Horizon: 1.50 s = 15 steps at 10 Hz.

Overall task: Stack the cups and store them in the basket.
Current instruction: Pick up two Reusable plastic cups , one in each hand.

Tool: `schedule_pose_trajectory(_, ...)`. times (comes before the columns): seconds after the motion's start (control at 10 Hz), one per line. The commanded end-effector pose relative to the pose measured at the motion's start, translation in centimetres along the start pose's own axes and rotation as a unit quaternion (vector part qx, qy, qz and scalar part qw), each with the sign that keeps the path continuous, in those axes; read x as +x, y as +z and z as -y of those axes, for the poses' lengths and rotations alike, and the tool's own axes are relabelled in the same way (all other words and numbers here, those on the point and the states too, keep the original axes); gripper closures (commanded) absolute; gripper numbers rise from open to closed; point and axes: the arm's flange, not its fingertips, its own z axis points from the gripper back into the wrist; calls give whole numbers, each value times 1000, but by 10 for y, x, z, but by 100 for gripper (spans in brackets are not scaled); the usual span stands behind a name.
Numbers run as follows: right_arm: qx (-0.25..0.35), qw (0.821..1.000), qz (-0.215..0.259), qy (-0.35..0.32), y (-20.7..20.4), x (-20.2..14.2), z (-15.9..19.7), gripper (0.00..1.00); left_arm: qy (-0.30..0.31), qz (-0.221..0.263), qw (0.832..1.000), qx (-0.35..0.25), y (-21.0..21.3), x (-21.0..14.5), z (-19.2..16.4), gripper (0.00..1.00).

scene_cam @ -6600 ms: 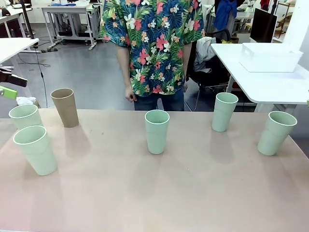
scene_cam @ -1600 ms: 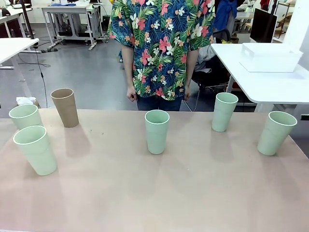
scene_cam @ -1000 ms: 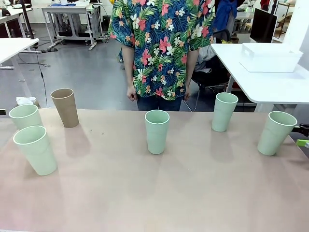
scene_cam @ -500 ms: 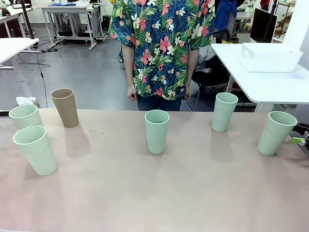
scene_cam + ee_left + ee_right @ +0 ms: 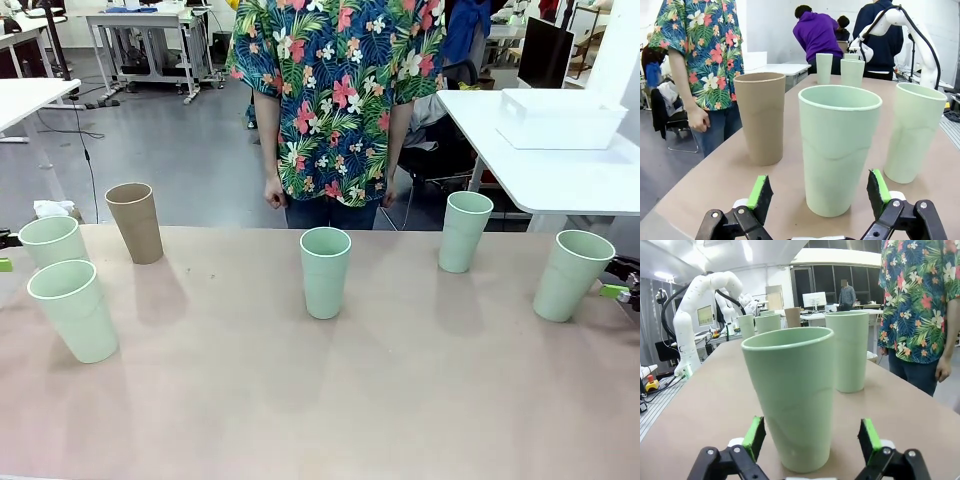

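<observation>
**Left gripper**: the fingers are spread wide and pinch nothing. The left-end mint cup stands upright in line with the gap, just past the fingertips, with no contact visible. Judgement: the spread is set to straddle this cup for a side grasp. The brown cup stands off one finger and the near-left mint cup off the other. Both are near, so clearance on closing looks tight.

**Right gripper**: the fingers are likewise spread and hold nothing. The right-end mint cup stands upright just ahead of the gap, untouched. The second mint cup stands beyond it, apart.

**Further off:** the centre mint cup stands alone on the worktop, between the two sets of fingers and well apart from both.

**Containers:** all six cups sit mouth up and separate, none nested. Those whose insides show are empty. Judgement: the mouth-up placing suits lowering one cup into the next.

**Basket**: it rests on a white side table, beyond the right fingers and well apart from them. Its interior is hidden. With six cups on the worktop, none is judged stored.

**Person**: stands at the far edge, arms down and hands off the cups.

**Progress:** judged at the first pick, with stacking not yet begun.
</observation>
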Motion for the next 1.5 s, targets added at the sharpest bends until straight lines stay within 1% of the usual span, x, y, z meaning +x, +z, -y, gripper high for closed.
schedule_pose_trajectory(0.0, -15, 1000, 3, -9, -7, 1, 0, 0, -21, 4, 1000, 18, -15, -4, 7, 0)
schedule_pose_trajectory(0.4, -18, 1000, 0, -21, -8, -1, -1, 0, -29, 5, 999, 19, -37, -12, 11, 0)
schedule_pose_trajectory(0.6, -16, 1000, -5, -22, -13, -2, -1, 0, -23, 5, 1000, 14, -45, -15, 10, 0)
schedule_pose_trajectory(1.0, -30, 999, -1, -13, -26, -5, 1, 0, -26, 8, 999, 20, -50, -16, 7, 0)
schedule_pose_trajectory(1.4, -11, 1000, -3, -13, -34, -8, -4, 0, -25, 12, 1000, 8, -58, -17, 7, 0)
